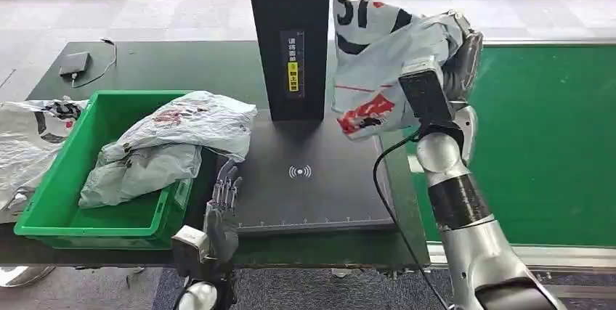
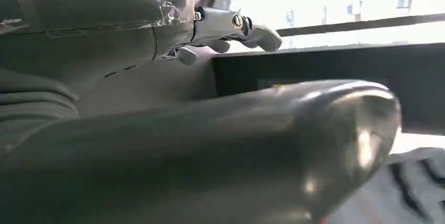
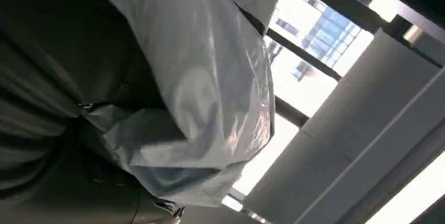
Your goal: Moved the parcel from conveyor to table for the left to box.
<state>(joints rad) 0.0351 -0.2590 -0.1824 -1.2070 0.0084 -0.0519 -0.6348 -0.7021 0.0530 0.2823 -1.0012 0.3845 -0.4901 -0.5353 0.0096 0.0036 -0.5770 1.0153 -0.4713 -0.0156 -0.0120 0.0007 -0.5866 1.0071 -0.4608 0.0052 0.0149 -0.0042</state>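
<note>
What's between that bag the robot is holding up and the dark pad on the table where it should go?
Nothing visible. The right hand holds the parcel in the air just right of the black upright post. The dark pad below looks bare, and the left hand waits at its near left edge.

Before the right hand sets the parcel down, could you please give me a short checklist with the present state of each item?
1. Right hand grips the parcel: ok, the bag is held aloft.
2. Black scan pad bare where the parcel should land: ok.
3. Left hand out of the drop zone: ok, it sits at the pad's left edge, holding nothing.
4. Dark post clear of the parcel: cannot tell, the bag hangs right beside it.
5. Green bin has room: not ok, bags already fill much of it.
</note>
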